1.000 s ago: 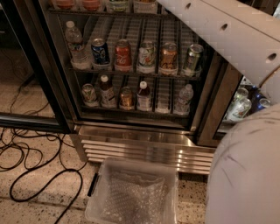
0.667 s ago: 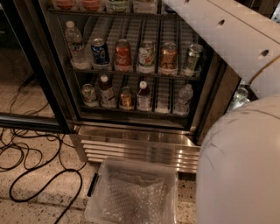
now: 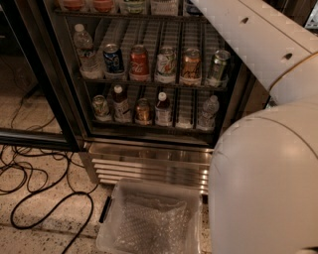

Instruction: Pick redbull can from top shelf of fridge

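The fridge (image 3: 149, 163) stands open in front of me, with wire racks and a slatted steel base. The top shelf (image 3: 149, 15) runs along the upper edge of the view. Only the bottoms of several drinks on it show, and I cannot make out the redbull can among them. My white arm (image 3: 258, 34) reaches from the right up toward the top shelf and leaves the view at the top edge. The gripper is out of view.
The middle rack holds a water bottle (image 3: 85, 49), a blue Pepsi can (image 3: 113, 58) and several other cans. The lowest rack holds small bottles and cans. A clear plastic bin (image 3: 110, 208) sits on the floor below. Black cables (image 3: 44, 198) lie at left. The open glass door (image 3: 35, 99) stands at left. My body (image 3: 268, 183) fills the lower right.
My white body has spread further left across the lower right of the view. The arm stays stretched toward the top shelf. The drinks on the racks have not moved.
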You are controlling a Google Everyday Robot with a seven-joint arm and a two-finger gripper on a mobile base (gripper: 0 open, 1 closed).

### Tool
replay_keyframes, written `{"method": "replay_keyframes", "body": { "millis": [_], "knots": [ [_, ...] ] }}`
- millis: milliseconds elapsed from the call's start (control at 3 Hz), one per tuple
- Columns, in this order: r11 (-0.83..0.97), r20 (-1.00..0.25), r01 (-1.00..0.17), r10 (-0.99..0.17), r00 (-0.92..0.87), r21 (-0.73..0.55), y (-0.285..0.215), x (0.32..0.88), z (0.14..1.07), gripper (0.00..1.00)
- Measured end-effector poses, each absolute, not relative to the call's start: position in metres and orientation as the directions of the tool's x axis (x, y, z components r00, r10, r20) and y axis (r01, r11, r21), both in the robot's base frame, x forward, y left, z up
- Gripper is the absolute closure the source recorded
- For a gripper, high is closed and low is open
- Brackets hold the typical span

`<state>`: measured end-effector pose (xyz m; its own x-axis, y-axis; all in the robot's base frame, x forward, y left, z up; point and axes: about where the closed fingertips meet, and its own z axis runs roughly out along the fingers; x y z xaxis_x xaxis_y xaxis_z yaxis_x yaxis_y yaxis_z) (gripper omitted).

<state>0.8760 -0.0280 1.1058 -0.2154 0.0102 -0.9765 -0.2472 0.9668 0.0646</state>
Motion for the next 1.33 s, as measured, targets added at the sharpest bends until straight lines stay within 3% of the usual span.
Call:
{"method": "replay_keyframes", "body": {
  "millis": [1333],
  "knots": [
    [0.956, -0.935, -0.220, 0.111, -0.337, 0.193, -0.044, 0.835, 1.129, 1.00]
  ]
}}
